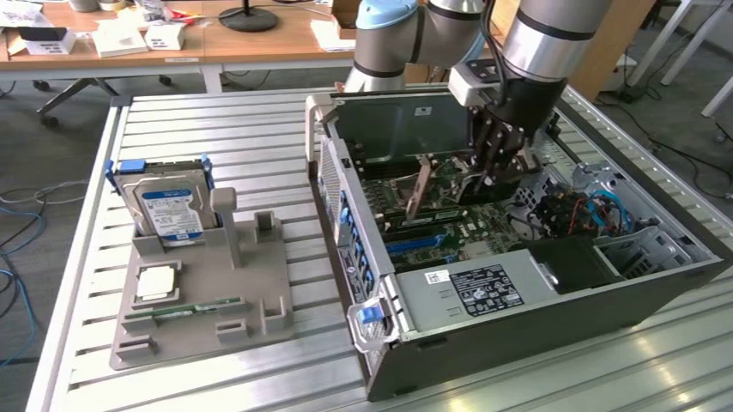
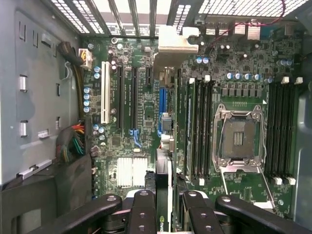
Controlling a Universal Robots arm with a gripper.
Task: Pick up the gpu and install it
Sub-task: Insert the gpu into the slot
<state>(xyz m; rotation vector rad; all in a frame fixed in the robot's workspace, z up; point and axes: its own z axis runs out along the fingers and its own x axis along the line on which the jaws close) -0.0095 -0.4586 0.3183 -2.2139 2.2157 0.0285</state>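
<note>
Gpu (image 2: 165, 170): gripped edge-on in the pincer (image 2: 165, 214) and hanging inside the computer case over the motherboard. Its pale metal end bracket (image 2: 174, 41) points toward the slotted back wall of the case.
Pincer: clenched on the gpu, with dark fingers (image 2: 141, 214) pressing both flat faces. It reaches down into the case from above.
Holder (image 1: 189, 330): a grey tray on the slatted table (image 1: 229, 120), well away from the pincer toward the exterior view's left. It holds a hard drive (image 1: 170, 210) standing upright at the back, a square processor (image 1: 154, 283) lying flat, and a green memory stick (image 1: 184, 307) lying in a groove.
Case (image 1: 550, 313): lies on its side with the open face up, surrounding the pincer.
Case contents: motherboard (image 1: 458, 227) directly beneath the pincer; power supply box (image 1: 475, 287) near it, on the side toward the exterior camera; red and blue cables (image 1: 590, 215) and a drive cage (image 1: 647, 249) beyond it toward the exterior view's right.
Expansion slots: a white slot (image 2: 105, 100) and black slots (image 2: 119, 97) lie to one side of the held card, and a blue slot (image 2: 162, 100) lies just beside its edge. I cannot tell whether the card touches any slot.
Socket (image 2: 239, 139): open, on the card's other side, between rows of memory slots (image 2: 200, 126).
</note>
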